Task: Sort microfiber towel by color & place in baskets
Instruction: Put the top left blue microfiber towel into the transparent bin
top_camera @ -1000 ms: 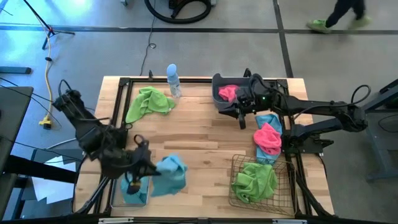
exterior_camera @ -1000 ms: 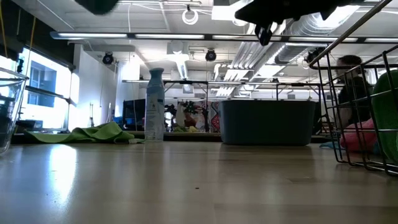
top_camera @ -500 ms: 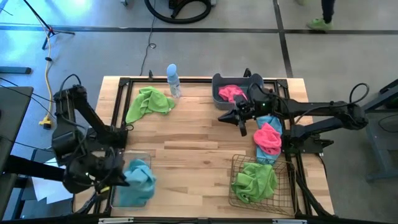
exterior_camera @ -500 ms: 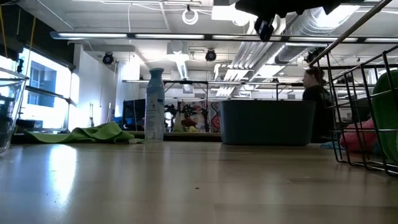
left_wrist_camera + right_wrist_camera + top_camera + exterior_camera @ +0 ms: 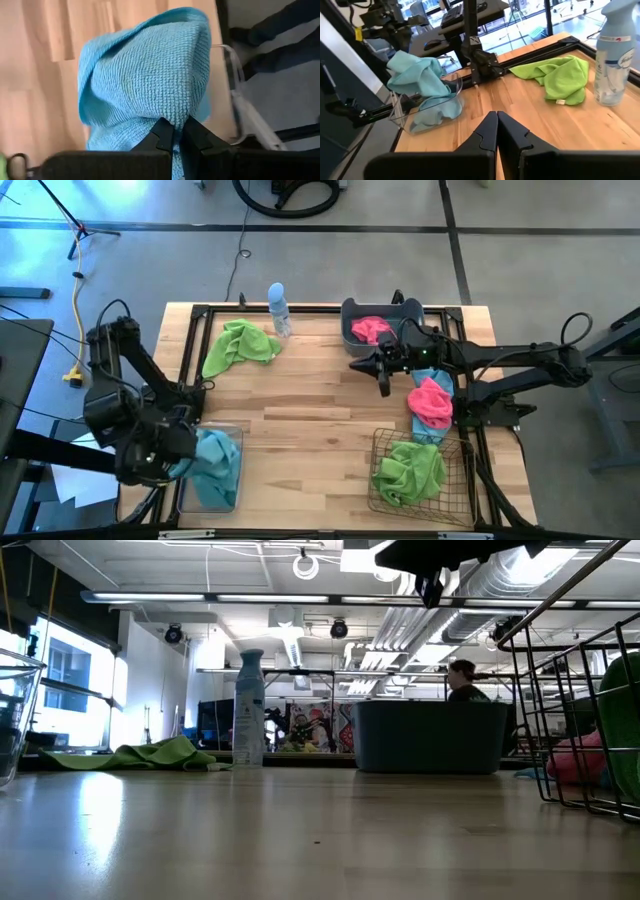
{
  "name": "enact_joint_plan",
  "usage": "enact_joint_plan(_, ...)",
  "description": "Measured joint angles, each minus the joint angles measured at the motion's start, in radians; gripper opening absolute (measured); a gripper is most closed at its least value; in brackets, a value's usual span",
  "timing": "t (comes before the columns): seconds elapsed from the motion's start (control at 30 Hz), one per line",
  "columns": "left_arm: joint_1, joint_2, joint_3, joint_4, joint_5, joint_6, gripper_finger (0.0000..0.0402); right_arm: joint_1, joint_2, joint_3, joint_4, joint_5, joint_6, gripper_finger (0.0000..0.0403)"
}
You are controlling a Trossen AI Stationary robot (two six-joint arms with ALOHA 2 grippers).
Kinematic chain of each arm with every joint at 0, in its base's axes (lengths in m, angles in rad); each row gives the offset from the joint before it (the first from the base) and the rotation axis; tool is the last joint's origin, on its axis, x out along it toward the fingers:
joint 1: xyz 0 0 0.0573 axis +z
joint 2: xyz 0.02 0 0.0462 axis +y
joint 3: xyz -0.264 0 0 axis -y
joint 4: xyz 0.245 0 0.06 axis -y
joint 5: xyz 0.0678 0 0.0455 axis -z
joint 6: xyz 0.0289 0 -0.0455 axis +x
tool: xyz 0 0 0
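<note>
My left gripper [image 5: 177, 135] pinches the fuzzy teal-blue microfiber towel [image 5: 215, 463] directly over the clear plastic rectangular bin [image 5: 232, 430] so it drops with its own colour; my right gripper [image 5: 384, 385], fingers together and empty, waits beside the dark grey-blue plastic tub [image 5: 350, 310].

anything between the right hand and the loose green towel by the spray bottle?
Nothing. In the high view only bare wood lies between the right hand, fingers shut and empty, and the green towel. The spray bottle stands just off that line.
</note>
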Motion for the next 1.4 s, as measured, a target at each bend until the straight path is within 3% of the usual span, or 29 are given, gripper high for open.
enact_joint_plan(0.63, 0.264, 0.312, 0.000, -0.147, 0.440, 0.384, 0.0000, 0.000, 0.000, 0.000, -0.001, 0.020, -0.001, 0.0000)
enact_joint_plan(0.8, 0.355, 0.382, 0.024, -0.144, 0.434, 0.492, 0.0000, 0.000, 0.000, 0.000, -0.001, 0.014, -0.001, 0.0000)
enact_joint_plan(0.97, 0.409, 0.432, 0.079, -0.066, 0.319, 0.552, 0.0000, 0.000, 0.000, 0.000, -0.011, 0.010, -0.008, 0.0000)
enact_joint_plan(1.13, 0.404, 0.433, 0.082, 0.026, 0.262, 0.492, 0.0000, 0.000, 0.000, 0.000, -0.024, -0.002, -0.008, 0.0000)
enact_joint_plan(1.4, 0.308, 0.433, 0.082, 0.177, 0.096, 0.333, 0.0000, 0.000, 0.000, 0.000, -0.033, -0.005, -0.008, 0.0000)
